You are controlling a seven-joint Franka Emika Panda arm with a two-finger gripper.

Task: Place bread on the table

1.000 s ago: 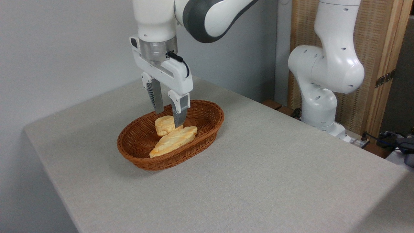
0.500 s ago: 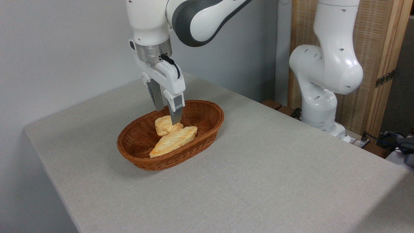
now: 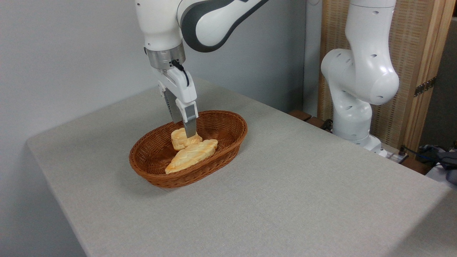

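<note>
My pincer (image 3: 185,131) hangs with its tips at the bread (image 3: 182,140); I cannot tell whether it is gripping. Beneath it the bread sits in the basket (image 3: 228,144), against the braided loaf (image 3: 191,156). Lifting it out onto the surface (image 3: 303,185) is all undone, I judge.

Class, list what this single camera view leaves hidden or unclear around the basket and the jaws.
- The jaws' gap: seen nearly edge-on, its width is hard to judge.
- Contact with the bread: the near finger covers it.
- The bread's lower front: behind the braided loaf.
- The basket floor: partly covered.
</note>
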